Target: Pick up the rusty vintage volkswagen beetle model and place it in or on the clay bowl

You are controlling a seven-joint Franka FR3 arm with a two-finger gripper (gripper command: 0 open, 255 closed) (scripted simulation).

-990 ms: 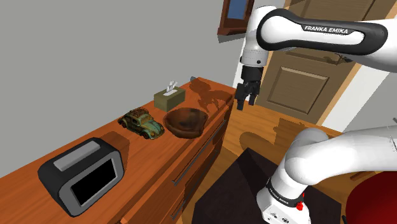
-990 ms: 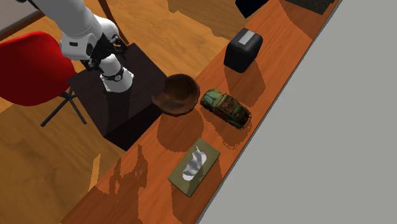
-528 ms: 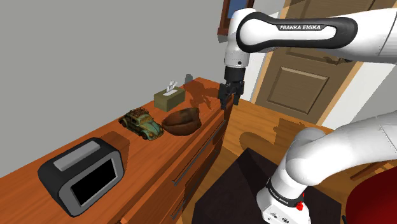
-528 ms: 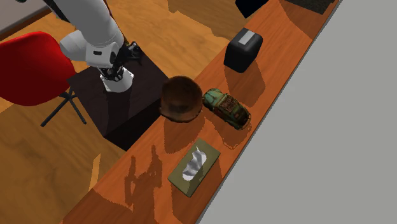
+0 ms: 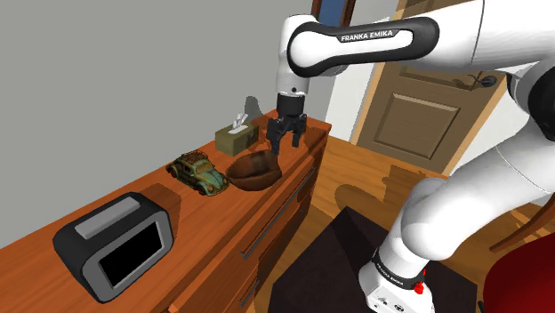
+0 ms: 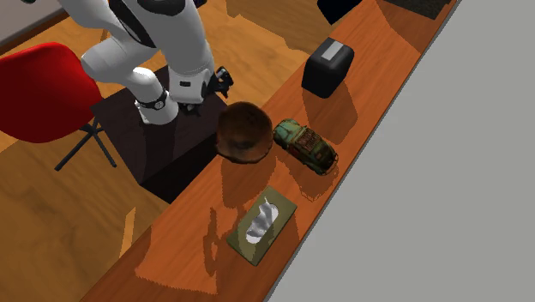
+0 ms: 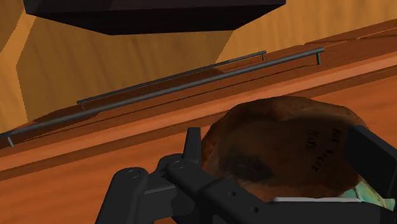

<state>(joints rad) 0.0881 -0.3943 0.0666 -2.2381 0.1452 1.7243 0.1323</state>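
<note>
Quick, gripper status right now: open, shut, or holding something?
Gripper: open, holding nothing, close above the brown bowl. The rusty toy car sits beside the bowl, untouched.

The arm (image 5: 462, 200) is glossy white with dark joints, and a black band (image 5: 391, 36) reads FRANKA EMIKA in white. Its fingers (image 7: 372, 159) are plain black.
</note>
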